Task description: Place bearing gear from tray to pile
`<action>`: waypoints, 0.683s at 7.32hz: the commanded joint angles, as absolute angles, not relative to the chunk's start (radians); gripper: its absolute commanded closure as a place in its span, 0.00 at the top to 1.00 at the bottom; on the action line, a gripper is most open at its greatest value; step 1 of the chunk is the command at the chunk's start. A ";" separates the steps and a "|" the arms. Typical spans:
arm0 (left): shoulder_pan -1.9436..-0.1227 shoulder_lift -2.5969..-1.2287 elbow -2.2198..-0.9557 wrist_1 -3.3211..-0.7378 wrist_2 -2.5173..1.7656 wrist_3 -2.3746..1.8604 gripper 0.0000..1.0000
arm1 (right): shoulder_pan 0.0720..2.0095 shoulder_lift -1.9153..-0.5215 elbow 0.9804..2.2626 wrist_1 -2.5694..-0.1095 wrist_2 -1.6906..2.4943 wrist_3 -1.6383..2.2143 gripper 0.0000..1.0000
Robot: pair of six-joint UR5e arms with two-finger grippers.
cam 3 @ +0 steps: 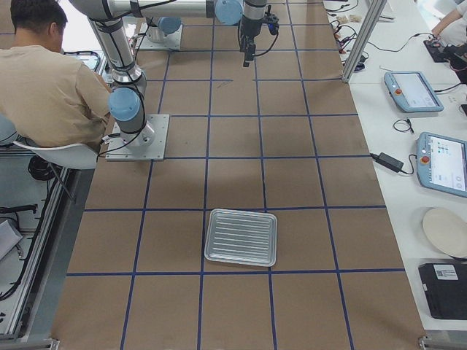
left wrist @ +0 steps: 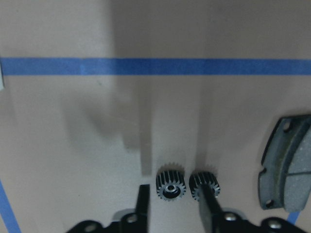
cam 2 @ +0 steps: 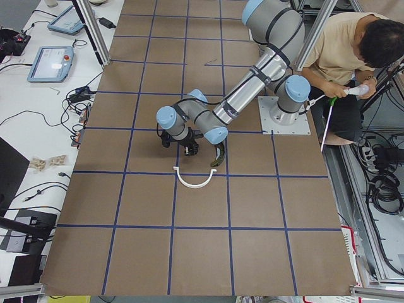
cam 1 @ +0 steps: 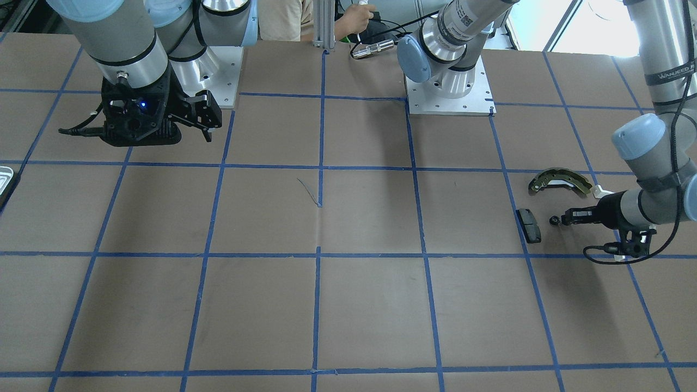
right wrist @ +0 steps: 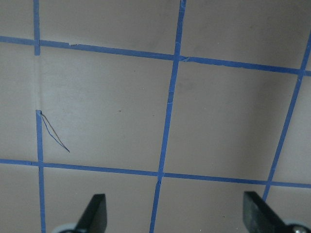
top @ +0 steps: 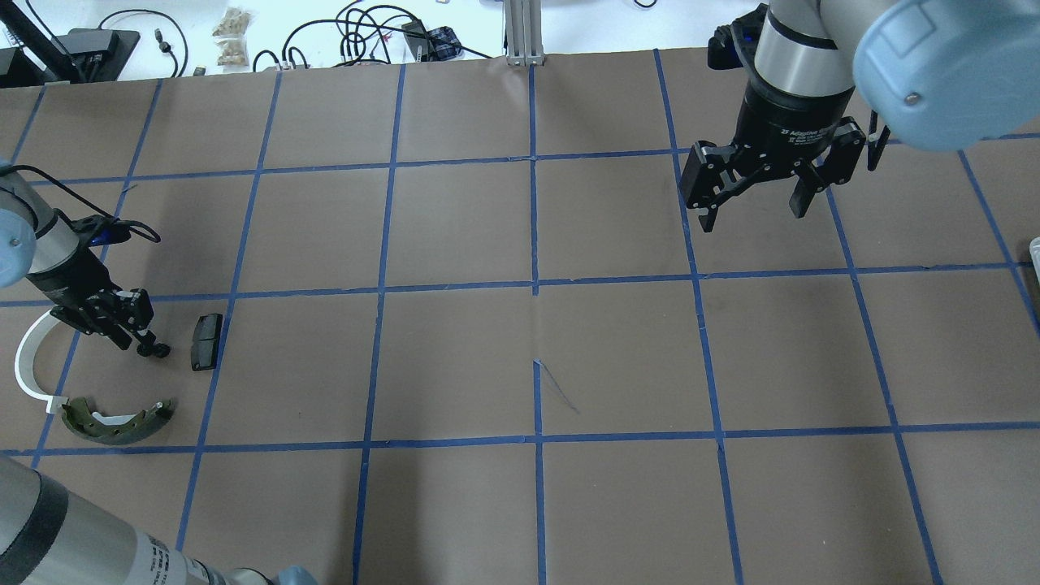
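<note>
Tray (cam 3: 241,237) well apart from right pincer (top: 754,215), which is wide open, empty. Left pincer (top: 138,343) released, jaws apart: half-ring (top: 28,366) and shoe (top: 118,418) near it, pad (top: 205,341) just beside, two gears on the table (top: 455,357) at its fingertips (left wrist: 144,196).

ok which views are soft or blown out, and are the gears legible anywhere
Left wrist view: soft, but the gears show their teeth, and the fingers throw long shadows up the table. Front-facing view: the white surface top right is blown out; the gears are only a dark speck. Overhead view: the white bench beyond the table is overexposed. Right wrist view: slightly soft, evenly lit.
</note>
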State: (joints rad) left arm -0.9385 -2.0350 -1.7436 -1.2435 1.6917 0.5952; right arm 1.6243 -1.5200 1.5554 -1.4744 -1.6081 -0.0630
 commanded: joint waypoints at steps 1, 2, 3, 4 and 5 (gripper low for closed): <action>-0.959 -2.010 -1.723 -1.252 1.692 0.584 1.00 | 1.623 -1.517 1.554 -1.480 -1.641 -0.066 1.00; -0.997 -1.990 -1.660 -1.312 1.680 0.580 1.00 | 1.624 -1.517 1.554 -1.502 -1.646 -0.069 1.00; -1.068 -1.970 -1.563 -1.439 1.680 0.512 1.00 | 1.621 -1.517 1.554 -1.506 -1.647 -0.072 1.00; -1.166 -1.950 -1.460 -1.571 1.677 0.386 1.00 | 1.618 -1.517 1.555 -1.505 -1.647 -0.074 1.00; -1.271 -1.921 -1.387 -1.630 1.649 0.341 1.00 | 1.617 -1.517 1.555 -1.503 -1.647 -0.075 1.00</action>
